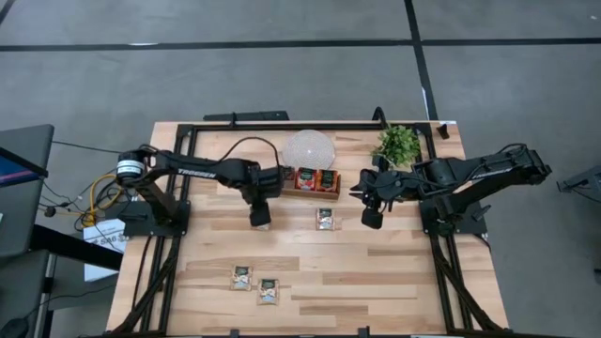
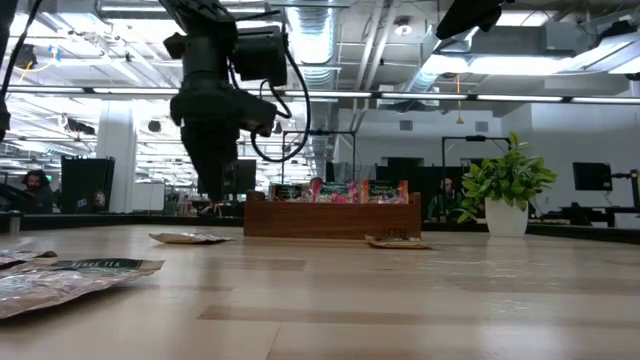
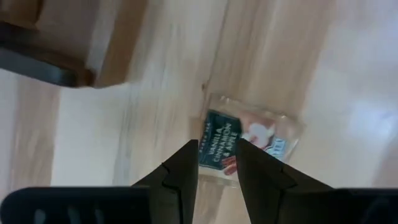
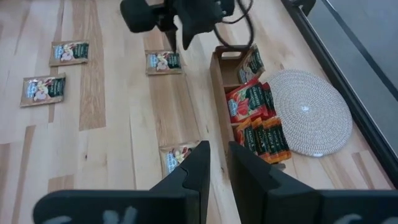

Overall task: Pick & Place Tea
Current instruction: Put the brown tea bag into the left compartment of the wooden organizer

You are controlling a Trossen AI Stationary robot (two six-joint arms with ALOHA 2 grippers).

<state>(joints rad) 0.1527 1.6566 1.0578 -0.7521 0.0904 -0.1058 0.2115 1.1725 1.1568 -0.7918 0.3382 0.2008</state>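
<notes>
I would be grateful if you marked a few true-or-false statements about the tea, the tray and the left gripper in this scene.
1. The wooden tray holds red sachets. True.
2. The left gripper holds a sachet clear of the table. False: it hovers with its fingers apart over a loose sachet that lies flat on the table.
3. Two pale sachets lie side by side near the table's front edge, on the left arm's side. True.
4. The plant stands inside the tray. False: it stands on the table, apart from the tray, on the right arm's side.
</notes>
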